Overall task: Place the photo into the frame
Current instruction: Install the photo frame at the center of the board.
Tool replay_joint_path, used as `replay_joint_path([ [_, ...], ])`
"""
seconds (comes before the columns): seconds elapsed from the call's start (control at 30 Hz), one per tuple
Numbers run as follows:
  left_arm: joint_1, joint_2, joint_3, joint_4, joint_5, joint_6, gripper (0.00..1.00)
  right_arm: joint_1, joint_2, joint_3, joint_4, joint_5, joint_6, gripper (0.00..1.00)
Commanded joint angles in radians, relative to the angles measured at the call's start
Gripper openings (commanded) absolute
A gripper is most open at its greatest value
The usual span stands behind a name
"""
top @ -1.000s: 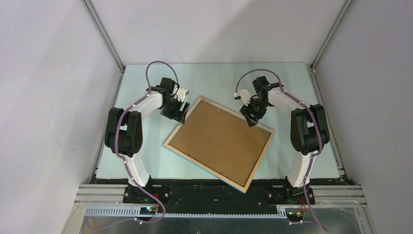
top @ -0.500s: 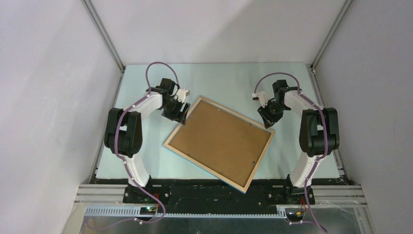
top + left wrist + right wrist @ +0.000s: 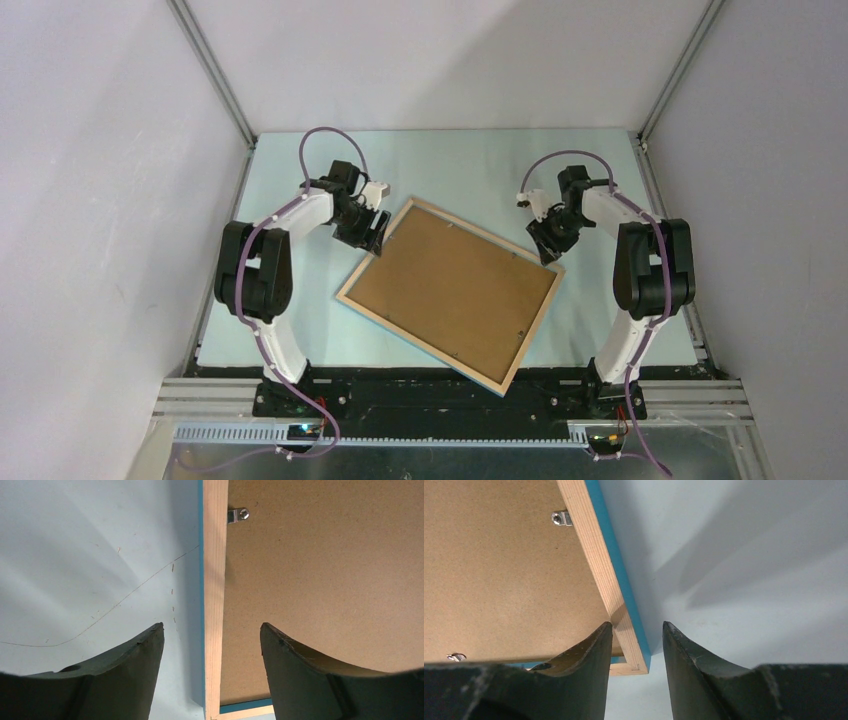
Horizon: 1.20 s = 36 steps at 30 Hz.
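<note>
Blue-edged, pale wood face up, the large rectangular frame [image 3: 214,605] lies skewed between both arms, holding a brown backing board [image 3: 450,290]; no photo shows. The left gripper [image 3: 211,626] gapes astride its left rail. The right gripper [image 3: 637,624] straddles the right corner, jaws apart.

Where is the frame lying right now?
In the top view the frame lies flat and skewed at the centre, wood side up. The left gripper straddles its far-left edge, and the right gripper straddles its right corner.
</note>
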Motion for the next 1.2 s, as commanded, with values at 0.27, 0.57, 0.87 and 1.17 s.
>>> replay_joint_path([
  [0.27,0.003,0.025,0.010,0.009,0.021,-0.008,0.75,-0.003,-0.005,-0.032,0.025,-0.024,-0.009,0.45],
  [0.57,0.004,0.062,0.002,0.009,0.051,-0.015,0.58,0.019,0.030,-0.025,0.070,0.028,-0.011,0.14],
  [0.87,0.004,0.046,-0.059,0.008,0.025,0.012,0.25,0.090,0.113,0.092,0.080,0.070,-0.004,0.00],
  [1.17,0.029,0.012,-0.112,0.009,0.043,-0.039,0.00,0.162,0.260,0.374,0.032,0.104,0.017,0.00],
])
